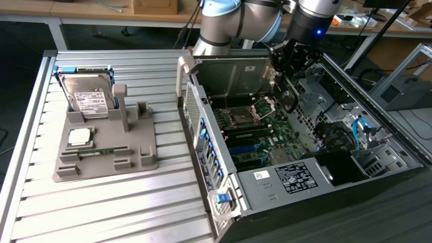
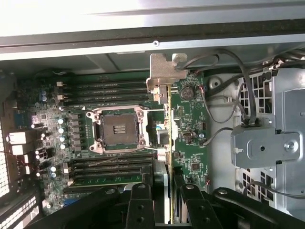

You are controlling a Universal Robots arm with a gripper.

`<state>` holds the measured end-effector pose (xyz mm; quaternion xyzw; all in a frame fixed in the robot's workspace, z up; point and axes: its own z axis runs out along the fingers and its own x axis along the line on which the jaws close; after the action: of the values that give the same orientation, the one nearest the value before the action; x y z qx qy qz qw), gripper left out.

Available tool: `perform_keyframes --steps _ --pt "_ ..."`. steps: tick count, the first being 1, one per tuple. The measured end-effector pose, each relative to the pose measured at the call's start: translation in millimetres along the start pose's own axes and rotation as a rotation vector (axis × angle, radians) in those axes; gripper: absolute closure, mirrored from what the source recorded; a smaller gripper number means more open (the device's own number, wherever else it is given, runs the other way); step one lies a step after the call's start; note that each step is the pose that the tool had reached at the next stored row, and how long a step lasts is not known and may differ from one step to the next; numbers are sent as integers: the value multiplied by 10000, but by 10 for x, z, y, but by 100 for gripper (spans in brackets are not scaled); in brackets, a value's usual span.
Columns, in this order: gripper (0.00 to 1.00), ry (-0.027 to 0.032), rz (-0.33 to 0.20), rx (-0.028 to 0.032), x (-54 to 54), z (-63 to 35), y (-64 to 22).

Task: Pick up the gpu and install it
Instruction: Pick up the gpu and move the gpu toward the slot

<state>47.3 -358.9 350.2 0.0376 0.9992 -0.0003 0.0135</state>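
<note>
Left of the exterior view: slatted surface (image 1: 101,202) bearing a grey holder (image 1: 141,157) with an upright hard drive (image 1: 91,98). Centre to right: open computer case (image 1: 202,126), motherboard (image 1: 260,136) exposed. Upper right of centre: claw (image 2: 167,193) clenched on the gpu (image 2: 163,76), the card held on edge inside the case over the motherboard, just beside the empty processor socket (image 2: 118,130).

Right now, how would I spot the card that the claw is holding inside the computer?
Find the open computer case on the exterior view's right. Over its green motherboard, the black claw grips the gpu: a thin card seen edge-on, ending in a silvery bracket, unlike the square processor socket beside it.
</note>
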Motion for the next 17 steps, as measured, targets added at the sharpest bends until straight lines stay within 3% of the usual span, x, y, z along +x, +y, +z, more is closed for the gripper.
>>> perform_keyframes --steps 17 --pt "73 -5 -3 75 -86 84 -10"
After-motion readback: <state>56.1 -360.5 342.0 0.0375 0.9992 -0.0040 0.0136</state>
